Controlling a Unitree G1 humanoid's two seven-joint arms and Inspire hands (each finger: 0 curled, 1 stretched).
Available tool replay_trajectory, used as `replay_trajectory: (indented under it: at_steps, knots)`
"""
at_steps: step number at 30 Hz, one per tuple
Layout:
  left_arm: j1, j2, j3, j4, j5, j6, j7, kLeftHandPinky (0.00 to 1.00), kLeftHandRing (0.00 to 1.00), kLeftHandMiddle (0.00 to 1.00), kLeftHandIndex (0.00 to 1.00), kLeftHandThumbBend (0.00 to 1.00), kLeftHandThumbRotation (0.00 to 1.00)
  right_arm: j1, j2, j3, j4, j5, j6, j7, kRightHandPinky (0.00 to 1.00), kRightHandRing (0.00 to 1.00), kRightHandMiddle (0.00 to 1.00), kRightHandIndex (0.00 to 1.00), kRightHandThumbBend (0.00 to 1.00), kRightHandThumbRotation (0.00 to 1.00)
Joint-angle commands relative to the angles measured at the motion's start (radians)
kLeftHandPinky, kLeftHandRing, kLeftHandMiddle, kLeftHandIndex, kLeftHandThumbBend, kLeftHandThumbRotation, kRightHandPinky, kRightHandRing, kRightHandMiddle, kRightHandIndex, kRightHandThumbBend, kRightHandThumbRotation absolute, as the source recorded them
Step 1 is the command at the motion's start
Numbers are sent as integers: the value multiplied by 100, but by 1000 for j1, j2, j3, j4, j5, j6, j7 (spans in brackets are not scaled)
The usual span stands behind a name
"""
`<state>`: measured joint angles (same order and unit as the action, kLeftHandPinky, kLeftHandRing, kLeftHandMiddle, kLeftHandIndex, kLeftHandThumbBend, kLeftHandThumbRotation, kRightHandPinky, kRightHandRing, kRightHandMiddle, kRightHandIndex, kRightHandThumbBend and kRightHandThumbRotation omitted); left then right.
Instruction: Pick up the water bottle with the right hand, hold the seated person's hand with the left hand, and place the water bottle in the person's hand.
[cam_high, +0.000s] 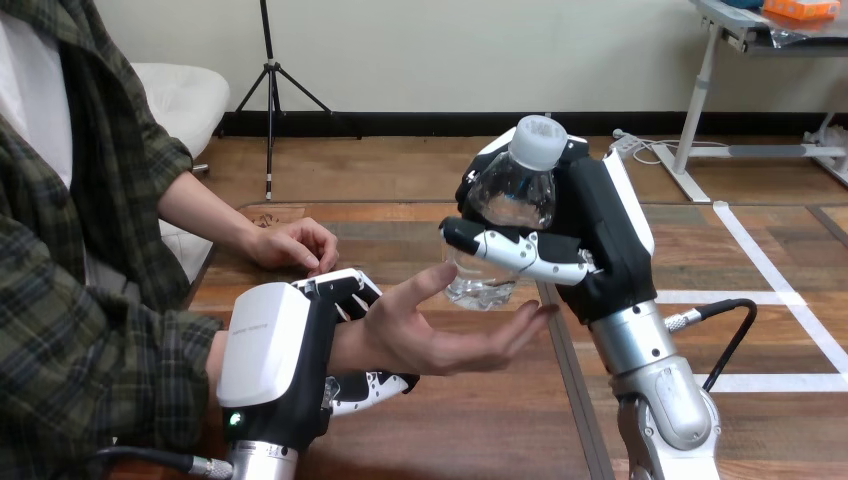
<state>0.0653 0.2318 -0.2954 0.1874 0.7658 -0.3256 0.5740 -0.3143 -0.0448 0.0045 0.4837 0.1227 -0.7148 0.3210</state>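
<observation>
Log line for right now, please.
phase: handover | right hand: grips bottle above person's hand | left hand: curled round person's wrist | bottle: not yet released

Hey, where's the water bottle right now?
In the head view, right of centre: the water bottle is upright in the robot's right hand, raised off the table, its base just over the person's open hand.

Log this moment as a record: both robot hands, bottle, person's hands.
left hand: curled round the person's open hand at the wrist
right hand: curled round the water bottle, upright, white cap on
water bottle: just above the open palm; contact unclear
person's open hand: palm up, above the table
person's other hand: resting on the table behind
</observation>
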Motion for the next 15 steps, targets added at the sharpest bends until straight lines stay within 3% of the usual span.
replay_trajectory:
  at_steps: [1,15]
  knots:
    - [-18,-37,-61,-44,0,-43,-21,24,30,36,38,85,0,-13,0,7,-79,27,-10,18,37,41,41,39,66,0]
    - [-15,-36,-56,-47,-3,-41,-27,24,30,36,38,84,0,33,-3,10,-125,57,-5,64,37,40,41,38,65,0]
